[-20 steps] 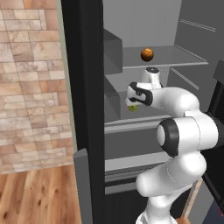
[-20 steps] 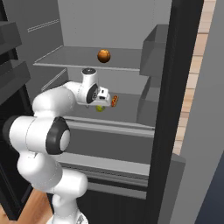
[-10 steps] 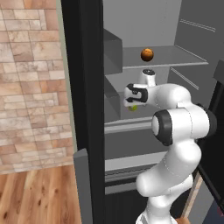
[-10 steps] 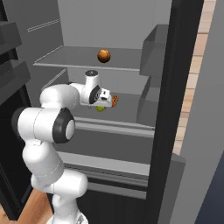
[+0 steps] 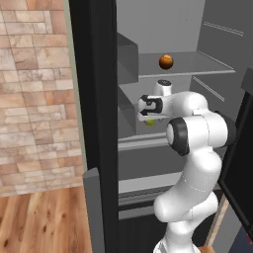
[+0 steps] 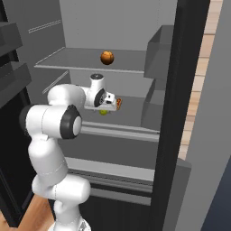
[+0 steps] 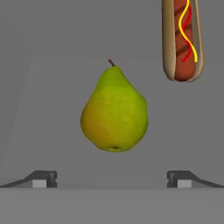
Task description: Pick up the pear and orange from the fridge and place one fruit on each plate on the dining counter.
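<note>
Elbow swung in — end effector (image 7: 112,179) wide open, above pear (image 7: 114,112).

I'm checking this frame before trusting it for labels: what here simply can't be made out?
- Pear: in the left base view, mostly hidden behind the gripper; a green sliver shows.
- Hot dog: cut off by the hand view's top edge.
- Same hot dog in the right base view: too small to read, partly behind the hand.
- Fridge lower shelves: blocked by the arm.
</note>
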Controlling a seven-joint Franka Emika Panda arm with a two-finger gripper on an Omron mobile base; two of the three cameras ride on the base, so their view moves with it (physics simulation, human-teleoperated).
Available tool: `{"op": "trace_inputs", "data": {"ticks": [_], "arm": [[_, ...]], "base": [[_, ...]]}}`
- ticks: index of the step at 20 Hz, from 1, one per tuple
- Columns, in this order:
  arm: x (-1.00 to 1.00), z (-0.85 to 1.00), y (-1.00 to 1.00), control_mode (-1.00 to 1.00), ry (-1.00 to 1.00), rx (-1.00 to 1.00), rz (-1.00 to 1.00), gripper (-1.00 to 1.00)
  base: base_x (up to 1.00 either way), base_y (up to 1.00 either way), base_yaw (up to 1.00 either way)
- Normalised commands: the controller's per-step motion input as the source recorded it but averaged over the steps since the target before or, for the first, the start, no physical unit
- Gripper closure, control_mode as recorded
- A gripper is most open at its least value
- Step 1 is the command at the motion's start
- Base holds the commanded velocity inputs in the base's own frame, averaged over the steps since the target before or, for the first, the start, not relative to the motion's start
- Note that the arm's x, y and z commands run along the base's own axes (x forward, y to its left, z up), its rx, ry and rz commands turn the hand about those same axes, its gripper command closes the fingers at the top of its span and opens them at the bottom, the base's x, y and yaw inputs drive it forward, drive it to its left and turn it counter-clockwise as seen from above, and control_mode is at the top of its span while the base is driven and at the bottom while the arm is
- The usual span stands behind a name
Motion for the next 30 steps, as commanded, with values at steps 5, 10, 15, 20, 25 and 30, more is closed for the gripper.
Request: {"op": "trace_inputs", "data": {"ticks": [5,10,15,20,25,30], "arm": [[0.25,-0.23,0.0,-1.0,0.01,0.0,0.0,-1.0],[0.31,-0.12,0.0,-1.0,0.01,0.0,0.0,-1.0],[0.38,-0.07,0.0,-1.0,0.0,0.0,0.0,-1.0],[0.16,-0.14,0.0,-1.0,0.0,0.0,0.0,-1.0],[0.0,-0.24,0.02,-1.0,0.0,0.0,0.0,1.0],[-0.18,-0.12,0.1,-1.0,-0.06,0.0,0.02,1.0]], "base": [[0.0,0.0,0.0],[0.0,0.0,0.0],[0.0,0.0,0.0],[0.0,0.0,0.0],[0.0,0.0,0.0],[0.0,0.0,0.0]]}}
